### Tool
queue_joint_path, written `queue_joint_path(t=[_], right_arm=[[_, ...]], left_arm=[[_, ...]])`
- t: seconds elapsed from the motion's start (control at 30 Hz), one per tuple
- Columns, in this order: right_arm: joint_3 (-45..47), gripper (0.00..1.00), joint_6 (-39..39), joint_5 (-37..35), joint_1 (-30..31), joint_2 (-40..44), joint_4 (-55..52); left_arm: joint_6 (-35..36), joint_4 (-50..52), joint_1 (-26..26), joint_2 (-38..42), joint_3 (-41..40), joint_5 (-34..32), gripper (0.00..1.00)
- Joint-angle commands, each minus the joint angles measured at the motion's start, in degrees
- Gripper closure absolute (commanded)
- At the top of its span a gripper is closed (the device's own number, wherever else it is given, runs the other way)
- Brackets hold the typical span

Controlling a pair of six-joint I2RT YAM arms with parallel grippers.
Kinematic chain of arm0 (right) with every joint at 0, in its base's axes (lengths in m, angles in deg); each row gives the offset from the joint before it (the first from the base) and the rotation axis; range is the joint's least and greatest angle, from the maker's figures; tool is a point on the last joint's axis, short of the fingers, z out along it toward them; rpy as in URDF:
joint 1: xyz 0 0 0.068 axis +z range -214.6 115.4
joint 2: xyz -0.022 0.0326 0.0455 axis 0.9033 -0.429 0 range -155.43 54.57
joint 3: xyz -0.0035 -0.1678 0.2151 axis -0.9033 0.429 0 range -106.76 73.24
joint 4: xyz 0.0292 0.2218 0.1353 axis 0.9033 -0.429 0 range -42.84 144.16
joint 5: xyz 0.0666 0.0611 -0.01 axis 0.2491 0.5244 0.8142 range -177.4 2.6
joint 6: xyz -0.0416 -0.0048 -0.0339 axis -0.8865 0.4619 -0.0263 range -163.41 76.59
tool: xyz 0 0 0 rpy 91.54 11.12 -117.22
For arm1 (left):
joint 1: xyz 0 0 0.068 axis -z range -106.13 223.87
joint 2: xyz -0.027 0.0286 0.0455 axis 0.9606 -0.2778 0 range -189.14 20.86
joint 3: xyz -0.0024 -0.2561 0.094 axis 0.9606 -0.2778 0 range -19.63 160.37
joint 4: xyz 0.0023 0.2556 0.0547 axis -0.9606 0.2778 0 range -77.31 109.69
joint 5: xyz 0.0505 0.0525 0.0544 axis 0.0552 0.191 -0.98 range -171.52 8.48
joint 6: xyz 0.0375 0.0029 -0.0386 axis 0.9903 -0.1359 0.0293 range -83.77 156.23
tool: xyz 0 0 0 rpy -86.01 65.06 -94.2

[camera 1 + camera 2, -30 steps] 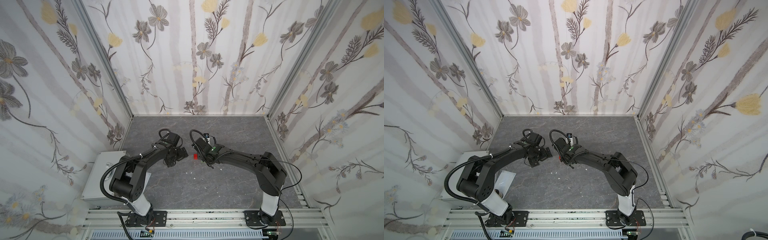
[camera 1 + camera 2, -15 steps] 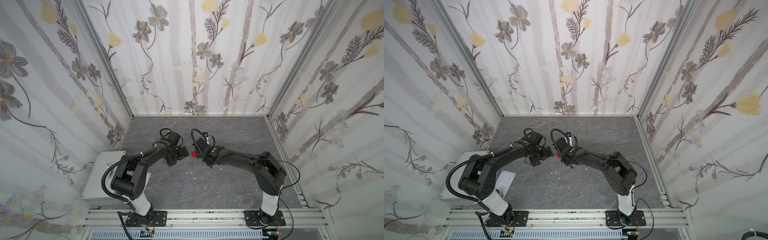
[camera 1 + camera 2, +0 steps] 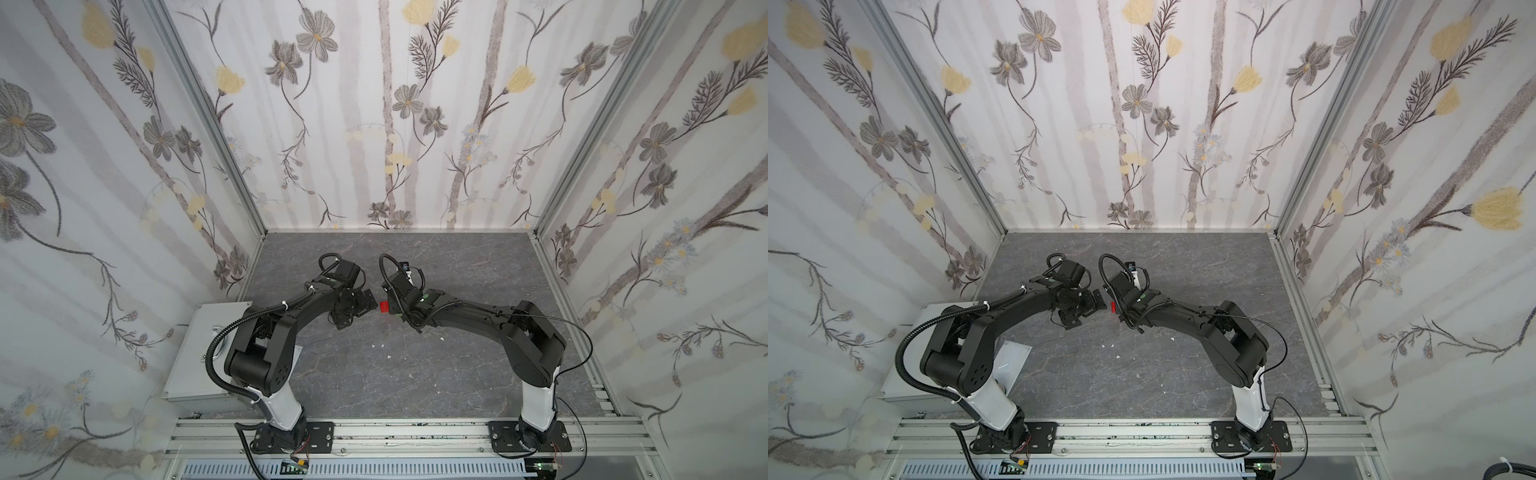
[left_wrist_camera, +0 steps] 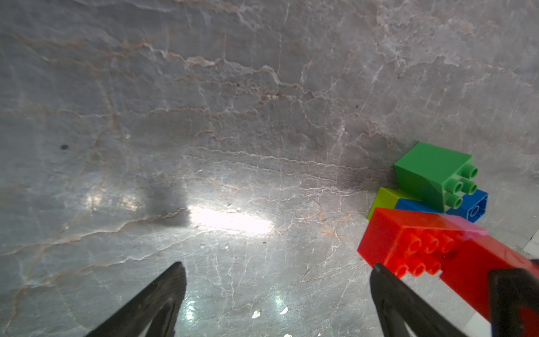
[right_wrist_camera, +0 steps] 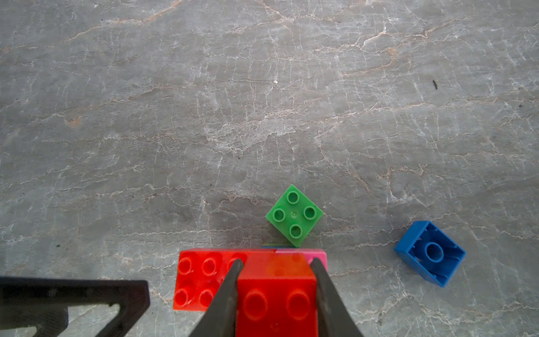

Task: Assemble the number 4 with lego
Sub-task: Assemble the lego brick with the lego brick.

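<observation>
No words, numbers or signs can be read here. The studs on the red brick [image 5: 277,303] and the green brick [image 5: 294,215] are too blurry to show any letters.

Your worktop [image 5: 262,102] has a grey stone look with pale veins running all over it. Its finish is smooth and half-glossy, and it throws back a bright patch of glare in the left wrist view. The bricks are all hard, shiny plastic with cleanly moulded studs: the short red brick [image 5: 277,303], the long red brick [image 5: 198,280], the green brick [image 5: 294,214], the blue brick [image 5: 430,252] (its hollow underside is just as glossy) and the lime brick [image 4: 383,198]. Your jaws are matt black and faintly textured. The frame rail [image 3: 395,432] is bare brushed metal. The flowered walls [image 3: 395,166] look matt; whether they are cloth or paper you cannot tell.
</observation>
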Motion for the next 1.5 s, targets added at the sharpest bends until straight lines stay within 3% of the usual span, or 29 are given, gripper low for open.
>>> queue_joint_path(t=[0.0,0.27,0.5,0.8,0.97,1.2,1.43,1.47], right_arm=[[0.44,1.00,-2.39,4.91,-0.20,-1.49,-10.94],[-0.40,1.00,-8.65,8.84,-0.21,-2.82,-12.67],[-0.32,1.00,-10.05,9.52,-0.46,-3.40,-14.65],[-2.42,1.00,-9.06,12.74,-2.48,2.46,-12.22],[1.31,1.00,-8.98,13.78,-2.33,1.98,-8.69],[8.87,1.00,-7.24,5.53,0.98,2.95,-2.56],[11.32,1.00,-5.24,5.20,1.47,4.33,-0.18],[11.31,0.95,-5.50,5.39,1.40,4.75,0.11]], left_arm=[[-0.07,0.74,-0.16,-1.07,0.97,0.85,0.00],[0.94,0.92,-0.17,-2.03,2.25,0.86,0.00],[0.77,0.95,-0.20,-1.07,1.19,0.51,0.00],[0.77,0.94,-0.13,-0.17,1.31,0.59,0.00],[0.68,1.00,-0.16,-0.29,1.11,0.45,0.00],[0.77,1.22,-0.12,0.03,0.46,0.31,0.00],[1.12,1.72,-0.17,-0.01,0.81,0.23,0.00],[1.19,1.80,-0.12,0.06,0.91,0.18,0.00]])
